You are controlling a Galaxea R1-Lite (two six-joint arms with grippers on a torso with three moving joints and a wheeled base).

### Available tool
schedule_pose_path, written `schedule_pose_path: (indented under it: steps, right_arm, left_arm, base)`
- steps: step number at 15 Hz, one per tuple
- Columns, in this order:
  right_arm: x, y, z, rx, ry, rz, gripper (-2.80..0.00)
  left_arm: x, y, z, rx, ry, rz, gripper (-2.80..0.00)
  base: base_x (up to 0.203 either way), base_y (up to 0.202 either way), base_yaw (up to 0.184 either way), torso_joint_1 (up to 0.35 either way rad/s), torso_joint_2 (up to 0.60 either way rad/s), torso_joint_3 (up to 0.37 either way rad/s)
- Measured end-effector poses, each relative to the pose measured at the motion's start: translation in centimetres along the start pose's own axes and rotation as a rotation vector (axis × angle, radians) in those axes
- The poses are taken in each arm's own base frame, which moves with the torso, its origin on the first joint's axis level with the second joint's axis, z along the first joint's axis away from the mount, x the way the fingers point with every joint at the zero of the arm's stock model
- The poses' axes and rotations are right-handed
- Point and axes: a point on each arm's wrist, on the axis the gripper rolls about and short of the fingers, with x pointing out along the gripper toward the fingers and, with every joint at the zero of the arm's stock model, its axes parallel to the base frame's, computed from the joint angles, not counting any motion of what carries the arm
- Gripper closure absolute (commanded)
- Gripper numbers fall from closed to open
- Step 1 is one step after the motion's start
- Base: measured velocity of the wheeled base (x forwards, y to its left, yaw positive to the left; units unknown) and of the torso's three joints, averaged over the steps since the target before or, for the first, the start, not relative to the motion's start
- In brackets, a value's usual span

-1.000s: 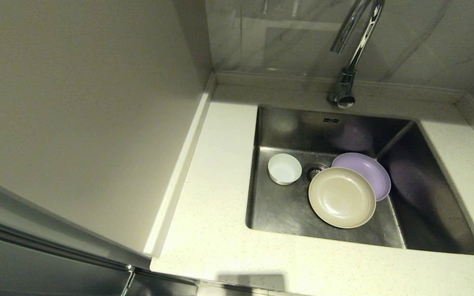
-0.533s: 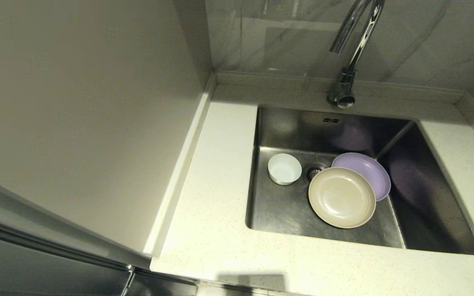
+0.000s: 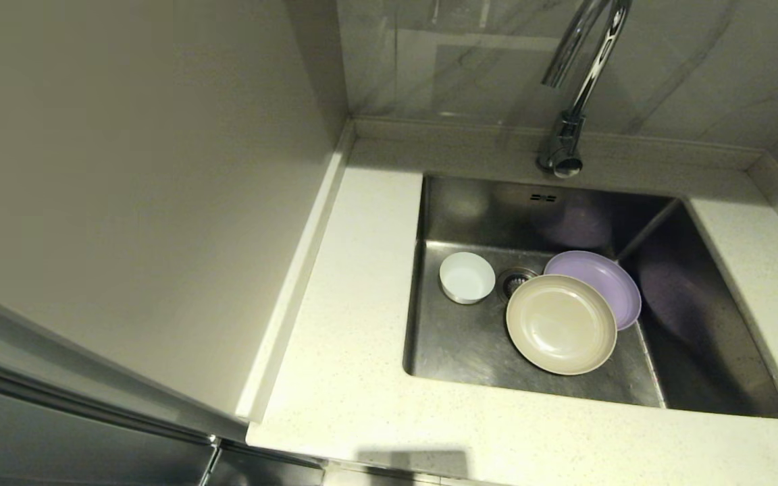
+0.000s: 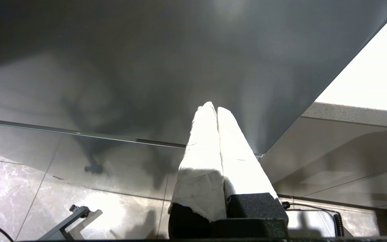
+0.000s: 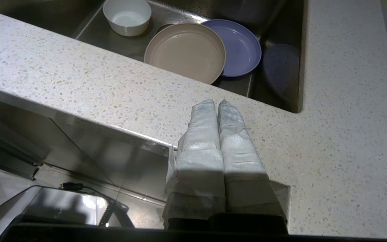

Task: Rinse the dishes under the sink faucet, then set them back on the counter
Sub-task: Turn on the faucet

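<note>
Three dishes lie in the steel sink (image 3: 470,351). The small white bowl (image 3: 467,277) stands left of the drain strainer (image 3: 514,279). Right of the drain, the beige plate (image 3: 561,324) overlaps the near edge of the lilac plate (image 3: 605,278). The chrome faucet (image 3: 575,88) arches over the back rim. Neither gripper shows in the head view. My right gripper (image 5: 216,102) is shut and empty, held low over the counter's front edge (image 5: 79,80), short of the beige plate (image 5: 185,52), lilac plate (image 5: 244,47) and bowl (image 5: 126,16). My left gripper (image 4: 213,108) is shut and empty, above counter height, facing a dark cabinet front.
The speckled counter (image 3: 355,378) runs left, front and right of the sink, with a raised rim (image 3: 294,270) against a beige side panel (image 3: 125,169). Grey marbled tile (image 3: 686,67) backs the faucet. The left wrist view shows a glossy floor (image 4: 18,188) and a metal stand.
A dark shape at the lower right corner of the head view one second ago has dropped out of sight. The dishes have not moved.
</note>
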Motion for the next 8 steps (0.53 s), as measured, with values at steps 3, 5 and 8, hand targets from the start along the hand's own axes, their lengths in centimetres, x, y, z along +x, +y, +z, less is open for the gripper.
schedule_pose_path:
  steps: [3,5,8]
  right_arm:
    - [-0.01,0.00,-0.01,0.001,-0.002,0.000,0.00]
    - [0.00,0.01,-0.07,0.025,0.000,0.000,0.00]
    - [0.07,0.04,-0.26,0.059,0.003,0.000,0.00]
  left_arm:
    - [0.00,0.00,0.00,0.000,0.000,0.000,0.00]
    - [0.00,0.00,0.00,0.000,0.000,0.000,0.00]
    - [0.00,0.00,0.00,0.000,0.000,0.000,0.00]
  base:
    - [0.000,0.000,0.000,0.000,0.00,0.000]
    - [0.000,0.000,0.000,0.000,0.00,0.000]
    - [0.000,0.000,0.000,0.000,0.00,0.000]
